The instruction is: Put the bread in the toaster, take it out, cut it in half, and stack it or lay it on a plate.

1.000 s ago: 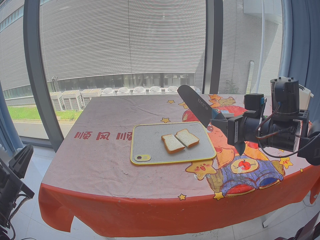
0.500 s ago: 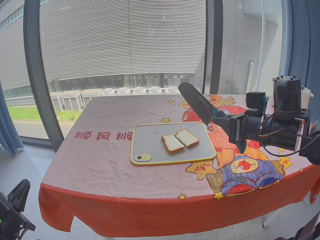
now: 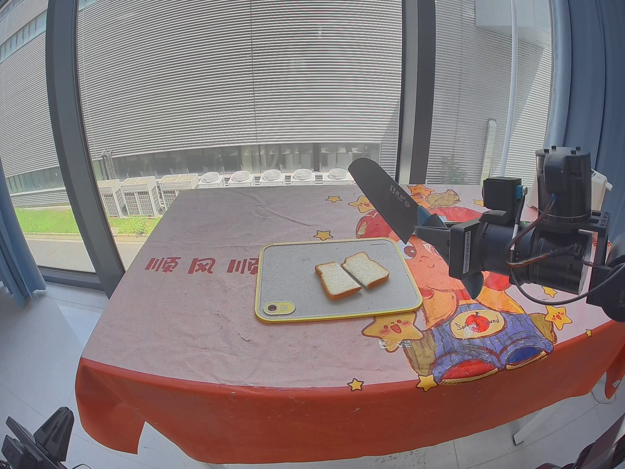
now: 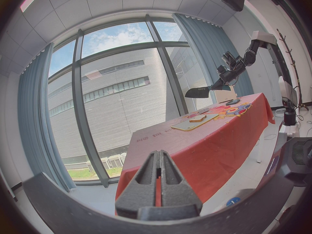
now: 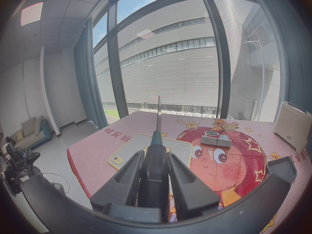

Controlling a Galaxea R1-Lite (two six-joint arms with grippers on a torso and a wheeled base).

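The bread (image 3: 352,275) is cut in two on the board (image 3: 286,275), the knife (image 3: 384,200) is clamped in the right gripper (image 3: 435,232), and plating is left undone.

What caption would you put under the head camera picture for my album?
Right tool holds a knife raised near two bread halves lying on the cutting board.

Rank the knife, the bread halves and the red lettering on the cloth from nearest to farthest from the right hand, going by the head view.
1. knife: held in the right hand itself.
2. bread halves: on the cutting board, leftward.
3. red lettering: past the board, farthest left.
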